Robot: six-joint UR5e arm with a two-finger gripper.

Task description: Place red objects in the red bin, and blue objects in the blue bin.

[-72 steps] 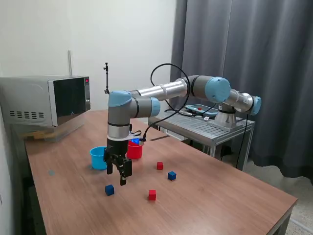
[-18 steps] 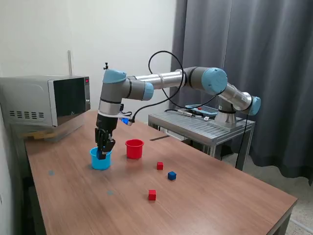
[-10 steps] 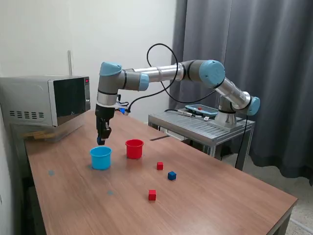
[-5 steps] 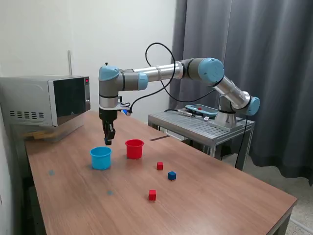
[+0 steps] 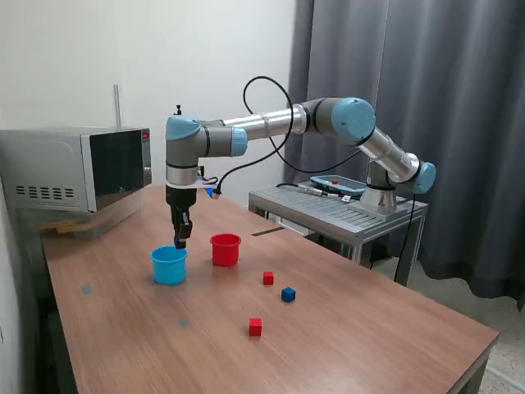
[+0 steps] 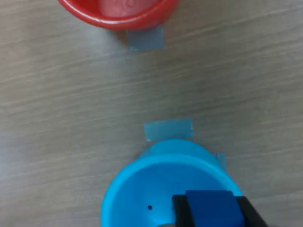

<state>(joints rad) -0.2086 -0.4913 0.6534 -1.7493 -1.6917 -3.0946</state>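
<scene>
Above the light-blue cup [image 6: 166, 189], the gripper [image 5: 180, 240] has its jaws clenched on a dark blue cube [image 6: 210, 208], poised over the opening for a clean drop. Two red cubes [image 5: 255, 327] and another blue cube [image 5: 288, 294] wait on the counter [image 5: 369, 336], the red cup [image 5: 225, 249] beside.

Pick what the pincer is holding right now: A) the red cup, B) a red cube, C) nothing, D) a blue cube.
D: the wrist view shows a dark blue cube clamped between the fingers of the pincer, above the open light-blue cup.
</scene>
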